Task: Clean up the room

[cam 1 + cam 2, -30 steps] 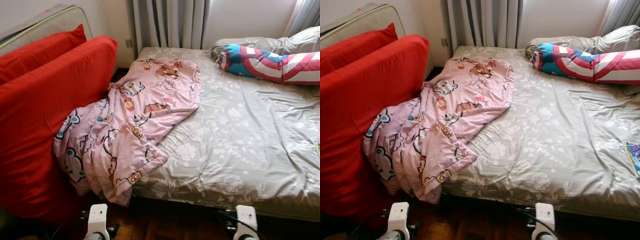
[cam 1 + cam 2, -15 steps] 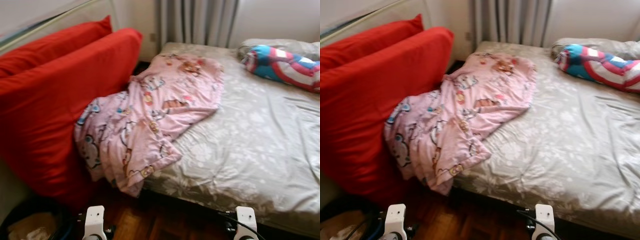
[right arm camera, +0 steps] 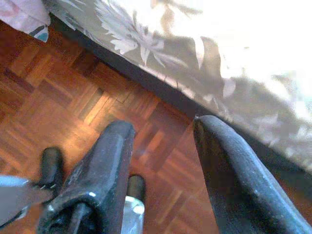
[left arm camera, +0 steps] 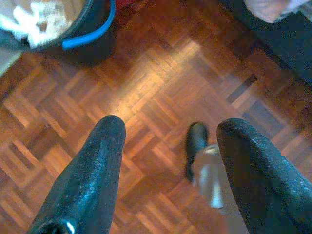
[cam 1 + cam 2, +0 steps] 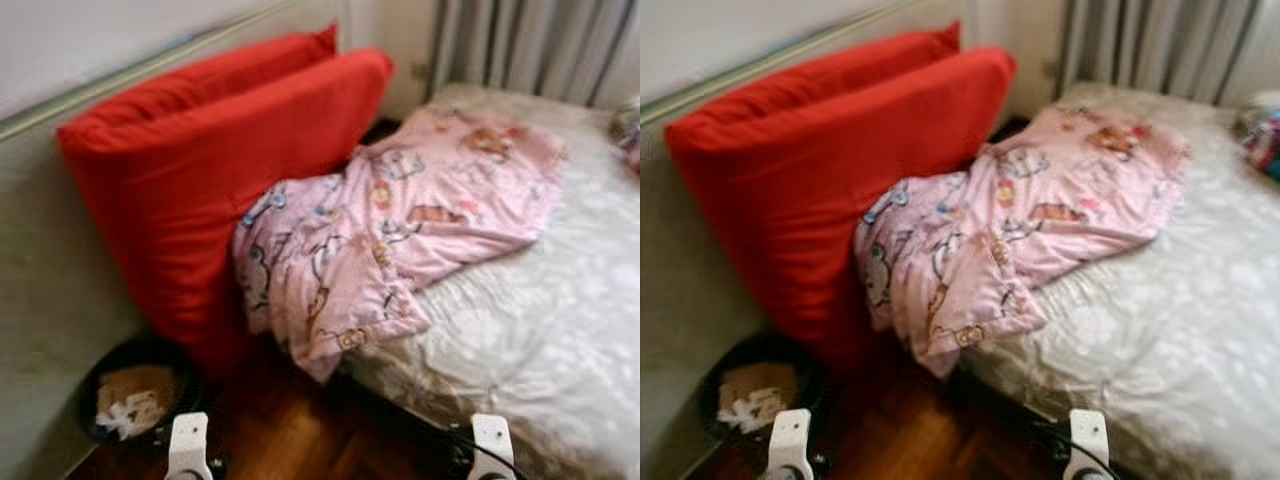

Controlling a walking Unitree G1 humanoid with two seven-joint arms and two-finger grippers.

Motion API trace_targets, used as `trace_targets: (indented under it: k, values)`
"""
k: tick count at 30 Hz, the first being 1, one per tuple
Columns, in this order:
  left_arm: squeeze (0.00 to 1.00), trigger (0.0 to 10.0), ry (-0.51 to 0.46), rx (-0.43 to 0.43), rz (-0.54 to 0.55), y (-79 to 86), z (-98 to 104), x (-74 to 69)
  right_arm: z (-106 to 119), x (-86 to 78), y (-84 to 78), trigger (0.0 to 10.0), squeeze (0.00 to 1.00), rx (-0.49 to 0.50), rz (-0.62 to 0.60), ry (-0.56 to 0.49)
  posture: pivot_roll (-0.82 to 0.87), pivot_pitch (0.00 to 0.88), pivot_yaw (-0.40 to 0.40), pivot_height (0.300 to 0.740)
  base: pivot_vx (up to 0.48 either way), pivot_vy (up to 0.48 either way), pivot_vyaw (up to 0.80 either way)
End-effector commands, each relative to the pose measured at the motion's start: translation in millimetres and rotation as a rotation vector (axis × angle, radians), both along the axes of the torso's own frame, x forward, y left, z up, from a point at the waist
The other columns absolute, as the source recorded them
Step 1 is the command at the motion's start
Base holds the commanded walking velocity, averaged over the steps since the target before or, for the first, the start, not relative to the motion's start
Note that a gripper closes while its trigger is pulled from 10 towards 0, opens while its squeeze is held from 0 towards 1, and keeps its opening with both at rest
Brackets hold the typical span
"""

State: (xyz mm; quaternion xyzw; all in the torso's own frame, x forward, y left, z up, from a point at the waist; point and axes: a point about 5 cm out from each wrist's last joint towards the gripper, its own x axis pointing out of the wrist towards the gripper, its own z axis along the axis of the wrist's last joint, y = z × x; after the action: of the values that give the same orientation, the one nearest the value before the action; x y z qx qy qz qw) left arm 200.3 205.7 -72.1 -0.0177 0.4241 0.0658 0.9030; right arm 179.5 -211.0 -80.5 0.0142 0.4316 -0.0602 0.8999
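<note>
A pink cartoon-print blanket (image 5: pixel 400 240) lies crumpled across the left side of the bed (image 5: pixel 540 340) and hangs over its edge toward the floor. One big folded red cushion leans against an upright mattress beside it. A black bin (image 5: pixel 130 400) with paper scraps stands on the floor at the lower left, its blue-rimmed edge (image 4: pixel 83 34) in the left wrist view. My left gripper (image 4: pixel 168 161) hangs open over the parquet. My right gripper (image 3: pixel 161 161) hangs open above the floor by the bed's edge (image 3: pixel 161 53). Both wrists (image 5: pixel 190 445) (image 5: pixel 492 445) sit low in the eye views.
Grey curtains (image 5: pixel 540 45) hang behind the bed's head. A pale upright mattress (image 5: pixel 60 290) runs along the left. Wooden parquet floor (image 5: pixel 290 430) lies between the bin and the bed. The picture is blurred.
The camera has turned left: the cushion and blanket have shifted right, the striped bolster has almost left the picture, and the bin has come fully into view.
</note>
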Motion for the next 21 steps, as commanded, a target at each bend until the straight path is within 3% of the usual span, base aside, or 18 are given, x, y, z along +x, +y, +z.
trace_targets:
  k: [1, 8, 21]
  values:
    - [0.0, 10.0, 0.02, 0.011, 0.017, 7.2, -1.6, -5.0, -0.5, 2.3, 8.7, 10.0, 0.0, 0.021, 0.01, -0.002, 0.04, 0.051, 0.024, 0.74, 0.0, 0.0, 0.8]
    - [0.0, 10.0, 0.024, 0.011, 0.016, 7.4, -2.0, -5.9, -0.3, 4.1, 13.1, 10.0, 0.0, 0.027, 0.021, -0.006, 0.04, 0.051, 0.023, 0.74, 0.0, 0.0, 0.77]
    - [0.0, 10.0, 0.019, 0.004, 0.021, 6.6, -2.2, -6.0, -0.6, 2.6, 11.3, 10.0, 0.0, 0.038, 0.008, -0.011, 0.03, 0.052, 0.02, 0.74, 0.0, 0.0, 0.0]
